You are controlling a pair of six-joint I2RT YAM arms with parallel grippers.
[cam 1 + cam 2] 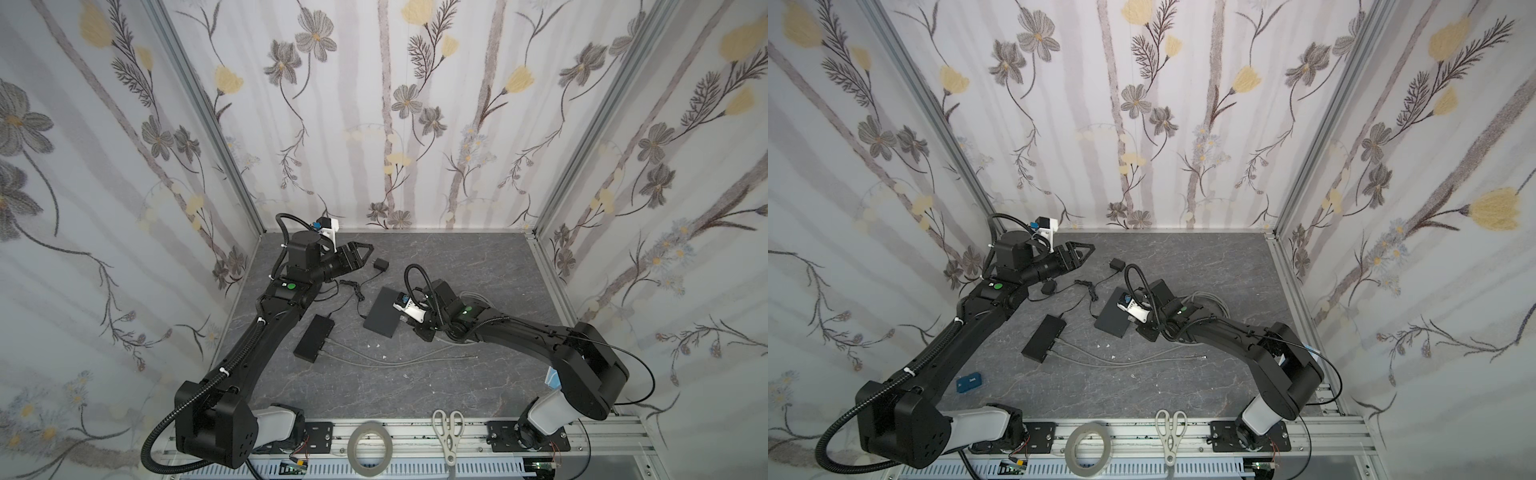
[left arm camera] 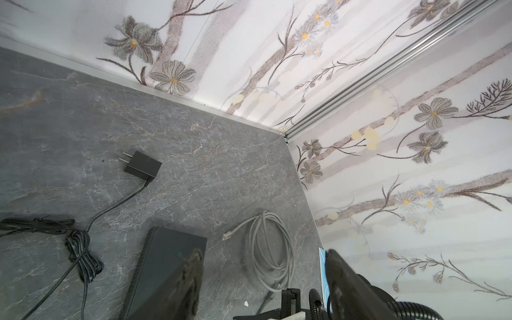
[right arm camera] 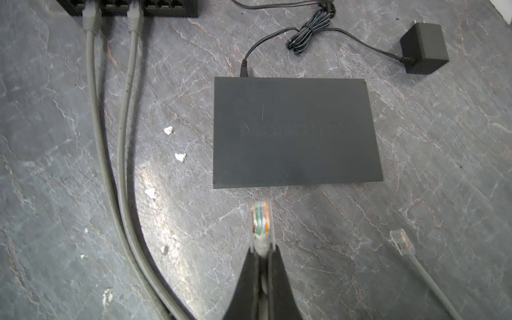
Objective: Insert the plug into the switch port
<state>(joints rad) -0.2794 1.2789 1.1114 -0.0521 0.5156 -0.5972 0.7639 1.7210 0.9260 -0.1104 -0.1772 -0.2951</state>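
The plug point(image 3: 260, 221) is gripped by its rear end between the closed fingers of the right gripper point(image 3: 261, 250), with the clear tip projecting ahead of the fingertips. The switch point(image 3: 296, 133) is found just ahead of that tip, apart from it, lying flat on the table point(image 3: 69, 171); its ports cannot be seen. A loose plug point(image 3: 400, 241) is seen on the table beside the gripper. Farther ahead, a second switch point(image 3: 166, 11) is seen with two cables point(image 3: 91, 77) plugged in, and an adapter point(image 3: 424, 48) is laid beyond the switch. The left gripper point(image 1: 365, 251) is released, jaws spread wide, well apart from the right gripper.
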